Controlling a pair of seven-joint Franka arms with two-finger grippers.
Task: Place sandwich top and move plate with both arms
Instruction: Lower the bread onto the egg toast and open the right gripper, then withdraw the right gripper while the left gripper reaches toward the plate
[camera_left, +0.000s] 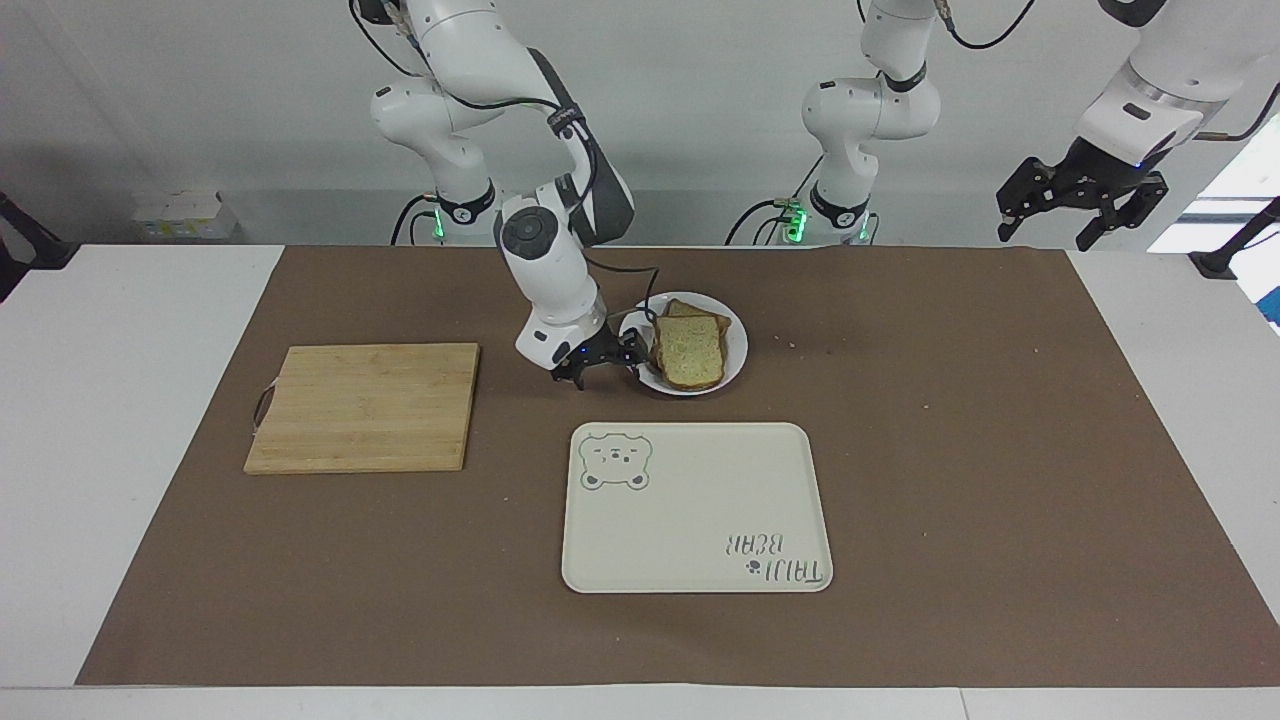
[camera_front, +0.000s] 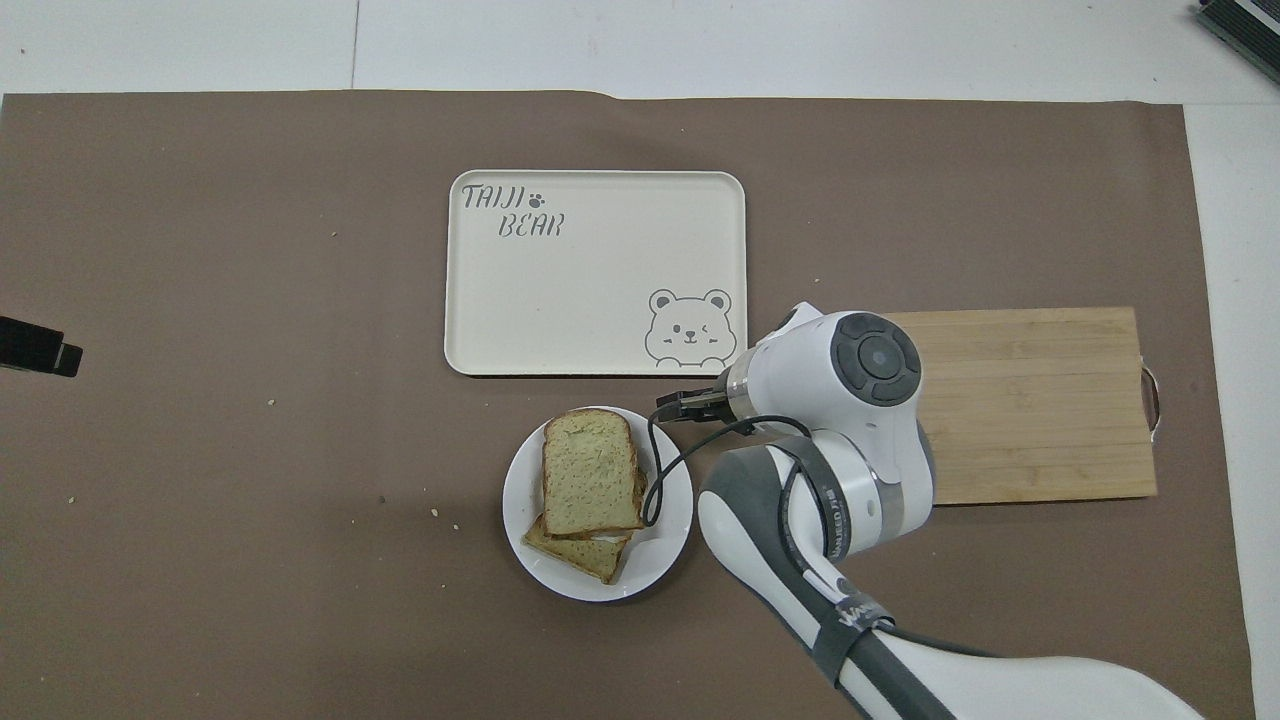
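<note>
**Top slice down, plate not yet moved**

The sandwich top (camera_front: 590, 471) lies on the lower slice (camera_front: 585, 553), skewed so one corner of that slice shows, and both sit on the plate (camera_front: 522, 490). The plate rests on the brown mat (camera_front: 250, 450), nearer to the robots than the cream tray (camera_front: 590, 290), just beside it.

The right end effector (camera_left: 597, 364) hangs low just beside the plate's rim, toward the cutting board (camera_left: 365, 405), its fingers spread and holding nothing. The left end effector (camera_left: 1078, 198) waits high over the left arm's end of the surface, fingers spread, empty too.

The placing looks done; what seems left is the two-armed carry. The likely trouble lies there: the glossy, shallow rim offers little purchase, so a grip taken unevenly or a lift out of step between the arms could tilt the plate and send the loose, already skewed top slice sliding off. The right arm's looping cable (camera_front: 655, 480) also hangs over the plate and might snag the bread.

The tray reads "TAIJI BEAR" with a paw print and a bear drawing. Lettering on the right arm's grey link is too small to read.
</note>
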